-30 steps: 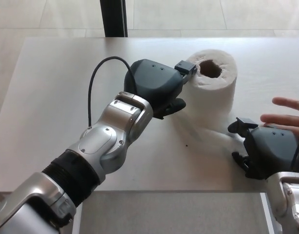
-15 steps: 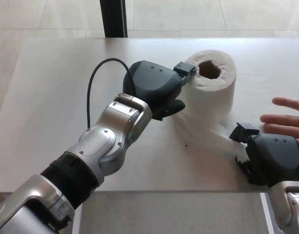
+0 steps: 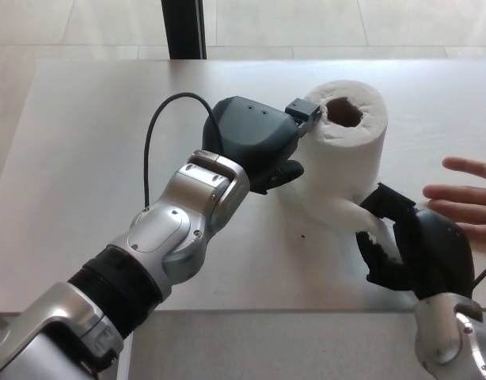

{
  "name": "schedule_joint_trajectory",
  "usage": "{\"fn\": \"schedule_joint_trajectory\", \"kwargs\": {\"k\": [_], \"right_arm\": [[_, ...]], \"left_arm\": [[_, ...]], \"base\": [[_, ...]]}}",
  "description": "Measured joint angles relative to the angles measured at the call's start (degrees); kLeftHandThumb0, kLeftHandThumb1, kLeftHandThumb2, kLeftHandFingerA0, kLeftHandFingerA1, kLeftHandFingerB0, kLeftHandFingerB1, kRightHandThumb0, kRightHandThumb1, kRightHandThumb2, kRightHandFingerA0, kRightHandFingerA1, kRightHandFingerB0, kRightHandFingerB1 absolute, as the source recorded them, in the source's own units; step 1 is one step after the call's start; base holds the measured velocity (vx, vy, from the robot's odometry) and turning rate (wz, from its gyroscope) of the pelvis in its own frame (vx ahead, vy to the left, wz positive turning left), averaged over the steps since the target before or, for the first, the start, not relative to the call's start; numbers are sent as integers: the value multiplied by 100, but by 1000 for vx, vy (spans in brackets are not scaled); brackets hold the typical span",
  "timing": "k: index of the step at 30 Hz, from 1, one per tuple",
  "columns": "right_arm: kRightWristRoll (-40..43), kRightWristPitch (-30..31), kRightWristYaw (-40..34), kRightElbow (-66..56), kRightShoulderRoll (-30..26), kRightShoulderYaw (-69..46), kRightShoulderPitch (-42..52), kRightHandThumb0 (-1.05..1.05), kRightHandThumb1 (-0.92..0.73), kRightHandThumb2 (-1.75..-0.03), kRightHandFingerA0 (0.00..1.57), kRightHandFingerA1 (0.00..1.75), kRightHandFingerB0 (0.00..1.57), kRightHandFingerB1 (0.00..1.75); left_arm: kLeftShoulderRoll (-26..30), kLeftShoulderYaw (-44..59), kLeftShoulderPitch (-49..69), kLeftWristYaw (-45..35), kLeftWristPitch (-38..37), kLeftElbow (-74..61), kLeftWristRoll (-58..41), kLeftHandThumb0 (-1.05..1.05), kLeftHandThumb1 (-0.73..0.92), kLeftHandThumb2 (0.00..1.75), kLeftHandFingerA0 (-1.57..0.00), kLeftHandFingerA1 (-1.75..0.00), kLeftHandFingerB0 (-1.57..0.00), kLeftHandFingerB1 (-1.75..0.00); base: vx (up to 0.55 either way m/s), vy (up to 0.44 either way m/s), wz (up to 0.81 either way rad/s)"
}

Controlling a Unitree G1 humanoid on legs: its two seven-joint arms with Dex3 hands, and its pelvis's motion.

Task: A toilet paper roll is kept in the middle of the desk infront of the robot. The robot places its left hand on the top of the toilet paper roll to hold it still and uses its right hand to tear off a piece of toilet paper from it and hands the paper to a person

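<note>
White toilet paper roll [image 3: 343, 150] stands upright mid-desk, braced at its rim by the black left hand [image 3: 255, 142], fingers spread. Its loose tail is pinched by the black right hand [image 3: 413, 253]; bare grey desk [image 3: 85, 158] lies leftward.

No readable text, labels, brands, numbers or signs anywhere in the head view. Nothing printed on the toilet paper roll [image 3: 343, 150], none on the left hand [image 3: 255, 142] or right hand [image 3: 417, 249], none on the silver arm shells [image 3: 176, 229], none on the desk [image 3: 85, 158].
</note>
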Motion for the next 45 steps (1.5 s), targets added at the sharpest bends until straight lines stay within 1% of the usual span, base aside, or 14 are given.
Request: {"fn": "schedule_joint_trajectory", "kwargs": {"k": [1,2,8,9,10,21,23,25,26,28,29,36,38,45], "right_arm": [[72,-62,0,-31,111,-95,1,-37,-45,-141,104,175,81,163],[148,-139,1,-68,238,-196,1,-39,-40,-147,102,175,83,164],[608,-452,21,-252,931,-682,-6,-30,-37,-150,108,175,90,163],[677,-452,33,-307,1040,-741,-10,-17,-59,-127,127,129,125,128],[756,-451,46,-384,1158,-810,-22,-37,-34,-152,113,175,92,164],[1578,-297,170,-1141,1935,-1632,-395,-20,-41,-154,114,175,95,158],[1747,-179,198,-1311,1938,-1799,-486,-10,-62,-130,125,128,124,127],[1920,-59,221,-1477,1939,-1968,-623,-19,-28,-161,113,175,91,169],[1996,-2,225,-1558,1942,-2049,-699,-9,-62,-130,124,128,125,128],[2147,104,225,-1734,1961,-2204,-850,-9,-61,-130,123,128,124,128],[2224,167,225,-1817,1979,-2286,-930,-19,-37,-152,105,175,82,167],[2795,556,199,-2370,2231,-2756,-1425,-17,-41,-146,100,175,78,166],[2935,652,184,-2519,2232,-2868,-1520,-23,-69,-101,98,175,81,156],[3501,1069,22,-2939,2179,-3358,-1925,-17,-40,-146,101,175,75,168]], "left_arm": [[0,1,1,0,0,-3,1,-55,72,114,-77,-91,-49,-66],[0,1,2,0,0,-6,1,-61,91,67,-74,-91,-53,-51],[-1,2,4,6,0,-21,4,-58,91,67,-79,-105,-54,-49],[-2,2,3,8,0,-23,4,-58,91,67,-79,-107,-56,-50],[-2,2,3,12,0,-25,5,-57,90,67,-81,-108,-59,-52],[-8,-1,4,75,-2,-37,1,-59,91,67,-79,-110,-54,-52],[-13,-6,5,89,-2,-51,2,-58,92,70,-74,-94,-52,-52],[-20,-23,7,104,-2,-60,4,-59,92,70,-75,-94,-53,-52],[-20,-30,9,110,-2,-63,4,-59,92,72,-75,-95,-51,-52],[-20,-44,14,117,-2,-69,7,-59,92,71,-74,-91,-51,-51],[-19,-50,18,119,-2,-77,8,-59,92,70,-75,-97,-51,-52],[-14,-82,67,142,-1,-134,11,-58,91,67,-82,-109,-54,-50],[-15,-90,85,154,-1,-135,15,-58,90,67,-82,-103,-55,-52],[5,-98,199,228,-1,-137,37,-58,92,67,-77,-104,-54,-53]], "base": [[0,0,0],[0,0,0],[0,0,0],[0,0,0],[0,0,0],[0,0,0],[0,0,0],[0,0,0],[0,0,0],[0,0,0],[0,0,0],[0,0,0],[0,0,0],[0,0,0]]}}
